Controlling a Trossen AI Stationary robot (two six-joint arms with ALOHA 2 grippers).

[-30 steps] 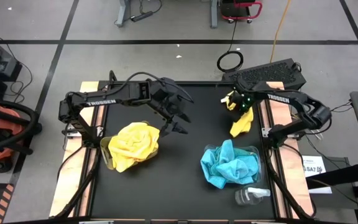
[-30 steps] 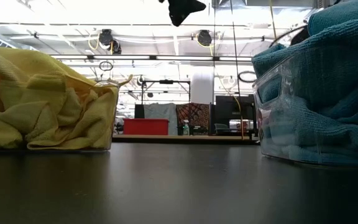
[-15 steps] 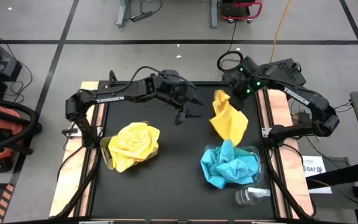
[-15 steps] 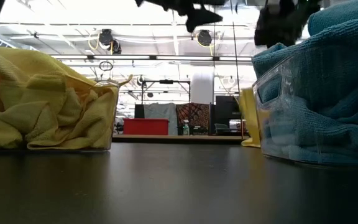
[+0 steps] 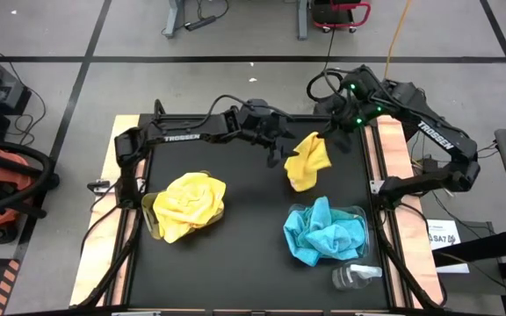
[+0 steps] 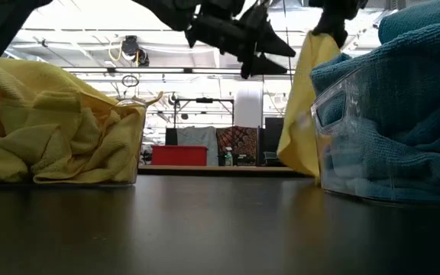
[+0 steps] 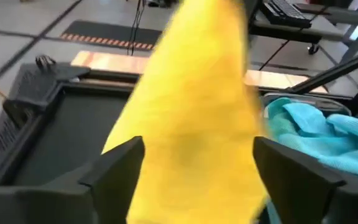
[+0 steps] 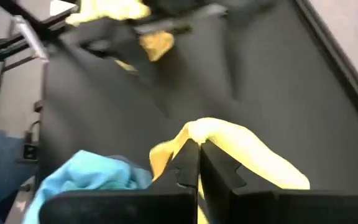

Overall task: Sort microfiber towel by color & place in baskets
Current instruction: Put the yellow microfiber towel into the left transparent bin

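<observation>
Yellow towel (image 5: 308, 161) hung in air over table's (image 5: 253, 219) far side, pinched at top corner by right gripper (image 5: 330, 132). Left gripper (image 5: 278, 151) beside it, fingers spread, gripping nothing. Yellow pile (image 5: 187, 204) filled left basket (image 5: 148, 212); blue pile (image 5: 325, 231) filled right basket (image 5: 359, 212).

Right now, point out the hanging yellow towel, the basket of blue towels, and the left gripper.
Hanging yellow towel (image 5: 307, 161), high view, middle of the cloth.
Basket of blue towels (image 6: 334, 122), low view, clear front wall.
Left gripper (image 5: 281, 153), high view, between its open fingertips.
</observation>
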